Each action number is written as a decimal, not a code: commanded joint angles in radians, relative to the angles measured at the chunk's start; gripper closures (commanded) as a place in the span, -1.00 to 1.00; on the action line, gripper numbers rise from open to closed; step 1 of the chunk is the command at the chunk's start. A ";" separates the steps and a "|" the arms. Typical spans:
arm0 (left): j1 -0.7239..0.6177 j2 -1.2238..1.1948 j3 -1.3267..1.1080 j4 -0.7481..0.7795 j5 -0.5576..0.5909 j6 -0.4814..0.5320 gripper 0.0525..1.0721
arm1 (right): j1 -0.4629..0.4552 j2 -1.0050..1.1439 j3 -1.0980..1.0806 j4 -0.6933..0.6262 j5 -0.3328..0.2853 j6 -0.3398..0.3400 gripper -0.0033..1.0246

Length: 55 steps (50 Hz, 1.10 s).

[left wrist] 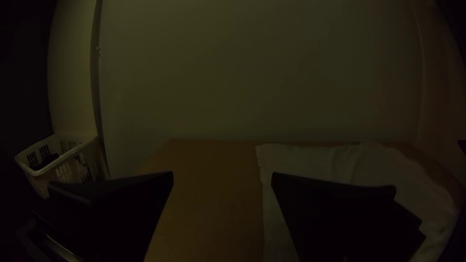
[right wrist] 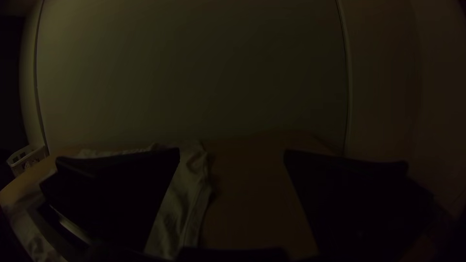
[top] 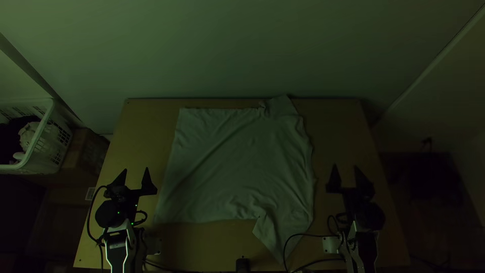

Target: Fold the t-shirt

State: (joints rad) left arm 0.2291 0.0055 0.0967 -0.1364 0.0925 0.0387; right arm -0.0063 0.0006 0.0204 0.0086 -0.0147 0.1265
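T-shirt (top: 237, 162), spread out and lightly wrinkled, lies across the centre of the frame on the wooden surface (top: 343, 121). Left hand (top: 136, 169) at lower left and right hand (top: 345, 165) at lower right flank it, each with fingers spread apart; a white basket (top: 53, 151) stands at far left.

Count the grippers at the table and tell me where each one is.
2. The left gripper is open, to the left of the t-shirt; the right gripper is open, to the right of it.
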 commanded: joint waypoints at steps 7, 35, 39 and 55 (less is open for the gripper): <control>-0.002 -0.006 -0.038 -0.045 0.003 0.015 -0.91 | 0.009 -0.004 -0.011 -0.021 0.001 0.007 -0.92; -0.002 -0.006 -0.038 -0.045 0.003 0.015 -0.91 | 0.009 -0.004 -0.011 -0.021 0.001 0.007 -0.92; -0.002 -0.006 -0.038 -0.045 0.003 0.015 -0.91 | 0.012 -0.004 -0.011 -0.021 0.001 0.007 -0.92; -0.014 -0.006 -0.038 -0.045 0.003 0.015 -0.91 | 0.008 -0.004 -0.011 -0.021 0.001 0.007 -0.92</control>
State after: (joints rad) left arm 0.2241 0.0055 0.0967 -0.1364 0.0925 0.0387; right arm -0.0002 0.0006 0.0204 0.0086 -0.0147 0.1265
